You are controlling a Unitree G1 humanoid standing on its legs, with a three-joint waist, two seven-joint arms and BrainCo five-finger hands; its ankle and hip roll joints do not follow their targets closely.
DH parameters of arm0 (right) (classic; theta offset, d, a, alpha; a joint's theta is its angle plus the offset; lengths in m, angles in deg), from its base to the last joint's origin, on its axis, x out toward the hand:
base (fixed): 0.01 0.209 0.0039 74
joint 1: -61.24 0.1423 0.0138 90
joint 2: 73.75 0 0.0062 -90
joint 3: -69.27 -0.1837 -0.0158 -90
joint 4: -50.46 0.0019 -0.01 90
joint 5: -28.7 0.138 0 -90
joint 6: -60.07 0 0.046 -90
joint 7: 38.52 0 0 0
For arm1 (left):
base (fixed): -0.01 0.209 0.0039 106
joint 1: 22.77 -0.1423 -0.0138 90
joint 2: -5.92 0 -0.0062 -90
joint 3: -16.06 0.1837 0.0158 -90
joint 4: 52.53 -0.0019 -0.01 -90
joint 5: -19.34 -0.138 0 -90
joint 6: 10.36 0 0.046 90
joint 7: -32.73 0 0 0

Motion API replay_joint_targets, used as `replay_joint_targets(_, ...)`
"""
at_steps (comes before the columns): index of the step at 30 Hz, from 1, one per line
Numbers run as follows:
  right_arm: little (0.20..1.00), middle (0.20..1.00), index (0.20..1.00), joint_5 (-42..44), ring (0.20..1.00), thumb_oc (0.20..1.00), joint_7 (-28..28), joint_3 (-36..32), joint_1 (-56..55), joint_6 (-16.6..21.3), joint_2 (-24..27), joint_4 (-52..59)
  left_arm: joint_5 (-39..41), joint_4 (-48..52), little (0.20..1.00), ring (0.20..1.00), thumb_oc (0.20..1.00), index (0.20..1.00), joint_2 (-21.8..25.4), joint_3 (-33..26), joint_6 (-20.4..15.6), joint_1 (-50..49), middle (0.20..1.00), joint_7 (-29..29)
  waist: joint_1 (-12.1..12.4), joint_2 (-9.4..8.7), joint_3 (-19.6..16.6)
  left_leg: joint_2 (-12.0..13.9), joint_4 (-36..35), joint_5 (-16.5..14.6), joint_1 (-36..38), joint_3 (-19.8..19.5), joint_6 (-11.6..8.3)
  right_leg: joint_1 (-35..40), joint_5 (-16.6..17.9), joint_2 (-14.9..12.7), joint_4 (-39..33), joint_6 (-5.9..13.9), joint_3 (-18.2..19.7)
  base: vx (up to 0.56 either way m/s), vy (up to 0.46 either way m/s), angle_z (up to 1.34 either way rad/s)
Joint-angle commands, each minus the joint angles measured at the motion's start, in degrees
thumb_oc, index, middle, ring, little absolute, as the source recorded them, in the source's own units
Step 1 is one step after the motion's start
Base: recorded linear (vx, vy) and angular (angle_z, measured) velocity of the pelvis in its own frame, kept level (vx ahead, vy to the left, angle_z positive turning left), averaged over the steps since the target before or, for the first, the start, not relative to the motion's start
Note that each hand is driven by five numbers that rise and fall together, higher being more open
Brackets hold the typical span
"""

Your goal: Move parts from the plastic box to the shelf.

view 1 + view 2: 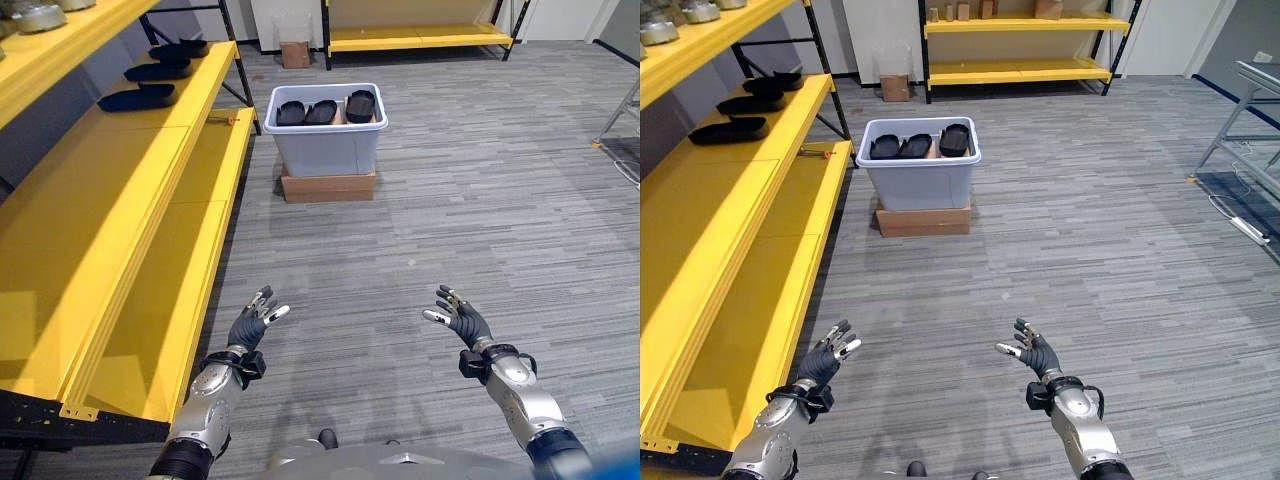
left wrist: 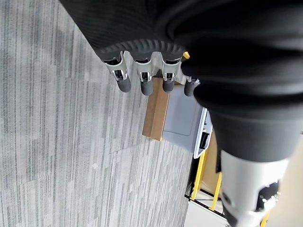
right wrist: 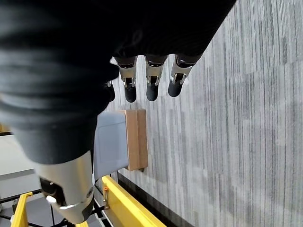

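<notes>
Three black parts (image 1: 321, 110) are lying side by side in the grey plastic box (image 1: 326, 145), which is sitting on a flat cardboard box (image 1: 328, 187) on the carpet floor (image 1: 480, 200), just beside the end of the yellow shelf (image 1: 90, 230). Three more black parts (image 1: 137, 97) are resting on the shelf's upper board, near its far end. The left hand (image 1: 252, 323) and the right hand (image 1: 460, 315) are hovering over the floor, well apart from the box, fingers spread and holding nothing.
</notes>
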Motion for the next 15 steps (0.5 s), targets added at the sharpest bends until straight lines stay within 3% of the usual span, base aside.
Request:
replay_joint_targets(1, 1.000, 1.000, 1.000, -0.3, 1.000, 1.000, -0.3, 0.6, 3.1, 1.8, 0.5, 2.3, -0.3, 2.1, 1.000, 1.000, 1.000, 1.000, 1.4, -1.4, -1.0, 3.2, 1.000, -1.9, 0.3, -0.87, -0.8, 3.1, 0.3, -2.9, 0.9, -0.6, -3.87, -0.6, 0.9, -3.9, 2.4, 4.88, -0.5, 0.00, 0.000, 0.00)
replay_joint_targets(4, 1.000, 1.000, 1.000, -0.2, 1.000, 1.000, -0.5, 0.7, 3.1, 1.3, 0.6, 2.3, 0.3, 1.0, 1.000, 1.000, 1.000, 1.000, 0.9, -1.1, -2.8, 3.0, 1.000, 0.5, 0.2, -0.93, -0.8, 3.0, 0.3, -3.0, 1.0, -0.6, -3.90, -0.5, 0.8, -3.8, 2.3, 4.80, -0.5, 0.00, 0.000, 0.00)
replay_joint_targets(15, 1.000, 1.000, 1.000, -0.2, 1.000, 1.000, 0.4, -0.7, 2.5, 1.6, 0.6, 3.1, 0.8, 0.9, 1.000, 1.000, 1.000, 1.000, 0.7, -1.5, 0.6, 2.1, 1.000, -2.2, 0.0, -0.99, -0.8, 2.6, 0.3, -3.5, 1.0, -0.2, -3.57, -0.9, 1.3, -4.2, 2.1, 5.46, -0.7, 0.00, 0.030, 0.00)
